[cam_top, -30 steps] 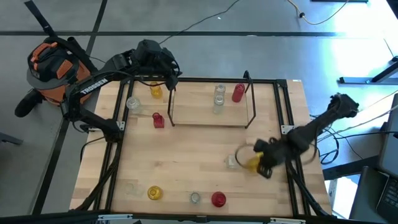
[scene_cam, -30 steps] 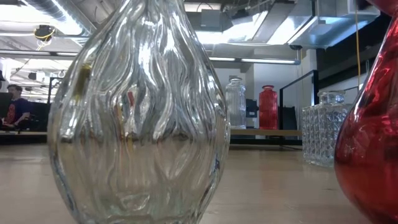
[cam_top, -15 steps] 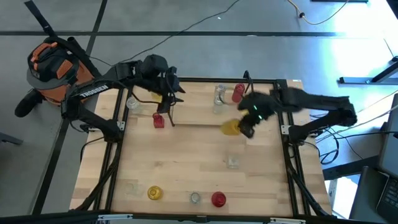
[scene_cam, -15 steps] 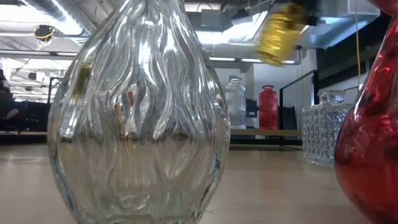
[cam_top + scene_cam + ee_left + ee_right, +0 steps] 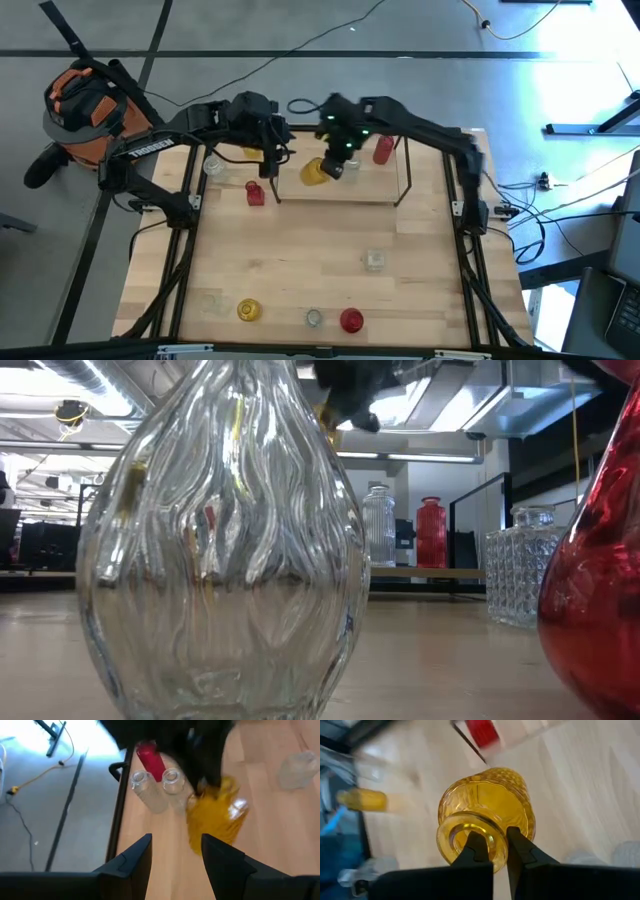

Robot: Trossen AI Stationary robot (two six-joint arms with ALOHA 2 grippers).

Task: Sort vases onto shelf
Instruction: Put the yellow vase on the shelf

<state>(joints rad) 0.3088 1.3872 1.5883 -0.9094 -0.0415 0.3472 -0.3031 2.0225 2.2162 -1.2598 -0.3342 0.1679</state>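
My right gripper (image 5: 333,163) reaches over the left part of the shelf (image 5: 345,192) and is shut on a yellow vase (image 5: 315,172); the low view shows it high at the top (image 5: 345,385). On the shelf's wood board stand two clear vases (image 5: 352,152) and a red vase (image 5: 383,150). My left gripper (image 5: 272,155) hovers open by the shelf's left post, touching nothing; its wrist view looks at the yellow vase (image 5: 215,815) between its fingers (image 5: 175,857). More vases stand on the table: red (image 5: 254,192), clear (image 5: 213,165), clear (image 5: 373,260). My right gripper pinches the yellow vase by the rim of its mouth (image 5: 495,836), one finger (image 5: 476,845) in the opening and the other (image 5: 516,844) outside the rim. The vase is lifted clear above the shelf and tipped, its body pointing away from the fingers.
Along the table's near edge stand a yellow vase (image 5: 248,310), a clear vase (image 5: 313,317), a red vase (image 5: 350,320) and a clear one (image 5: 210,300). The clear (image 5: 220,540) and red (image 5: 600,590) ones fill the low view. An orange vacuum (image 5: 85,105) sits off the table's left.
My right gripper has carried the yellow vase from the table's right side, near the clear vase, up and toward the far left edge, over the shelf; the vase is lifted clear and tipped. My left gripper has shifted slightly toward the table's near edge, by the shelf's left post.
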